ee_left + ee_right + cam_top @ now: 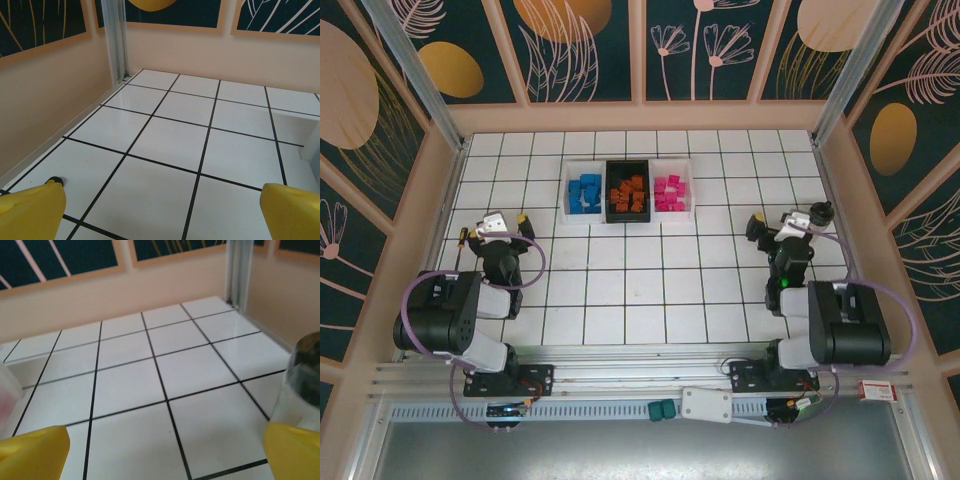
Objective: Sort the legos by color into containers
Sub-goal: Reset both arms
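The left pincer (495,227) hangs low over the tiled counter (620,290), its yellow fingers (30,212) spread wide with nothing between them. Ahead of it and off to its right, three bins stand touching in a row. The left white bin (584,192) holds the blue legos (586,190), the black bin (629,191) holds the orange legos (630,193), and the right white bin (674,192) holds the pink legos (672,191). That row lies ahead and left of the right pincer (788,221), which is likewise gaping and empty.
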Available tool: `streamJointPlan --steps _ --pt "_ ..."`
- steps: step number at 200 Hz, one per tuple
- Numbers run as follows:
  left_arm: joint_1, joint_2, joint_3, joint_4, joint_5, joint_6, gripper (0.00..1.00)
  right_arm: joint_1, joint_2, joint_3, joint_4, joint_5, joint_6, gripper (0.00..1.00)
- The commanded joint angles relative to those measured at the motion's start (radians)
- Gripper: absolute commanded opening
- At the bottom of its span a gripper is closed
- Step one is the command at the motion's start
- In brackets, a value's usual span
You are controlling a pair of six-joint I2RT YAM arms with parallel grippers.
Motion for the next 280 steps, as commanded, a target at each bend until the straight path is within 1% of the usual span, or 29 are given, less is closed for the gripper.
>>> streamJointPlan --steps 1,13,25,38,64,70,82,93,110,195,231,280 --pt "0.006 -0.007 0.007 0.054 -0.004 -0.021 0.99 -0.006 0.095 -0.026 0.250 -0.069 -0.028 0.99" --pt "0.006 -0.007 0.007 0.054 -0.004 -0.021 0.99 -0.004 0.153 -0.037 0.349 -0.069 -0.036 0.99" --pt "0.006 -0.007 0.007 0.054 -0.003 -0.021 0.99 -0.008 0.128 0.001 0.223 -0.069 -0.024 0.99" --pt "0.006 -0.007 0.006 0.054 -0.004 -0.021 0.99 -0.009 0.131 0.025 0.187 -0.069 -0.027 0.99" --pt "0.006 -0.005 0.007 0.054 -0.003 -0.021 0.99 -0.006 0.135 0.019 0.203 -0.067 -0.029 0.99" --pt "0.006 -0.006 0.007 0.053 -0.003 -0.020 0.99 -0.004 0.134 0.014 0.209 -0.041 -0.022 0.99" --pt "0.006 -0.005 0.007 0.054 -0.003 -0.020 0.99 0.011 0.134 -0.017 0.265 0.088 0.003 0.99" --pt "0.006 -0.007 0.006 0.054 -0.003 -0.021 0.99 0.014 0.136 -0.042 0.318 0.100 0.005 0.99" --pt "0.006 -0.007 0.007 0.054 -0.003 -0.021 0.99 0.013 0.137 -0.057 0.348 0.105 0.006 0.99" --pt "0.006 -0.006 0.006 0.053 -0.004 -0.021 0.99 0.014 0.137 -0.056 0.345 0.105 0.007 0.99" --pt "0.006 -0.006 0.007 0.053 -0.003 -0.021 0.99 0.019 0.137 -0.001 0.243 0.086 -0.007 0.99" --pt "0.006 -0.006 0.007 0.054 -0.003 -0.021 0.99 0.026 0.138 0.001 0.241 0.089 -0.014 0.99"
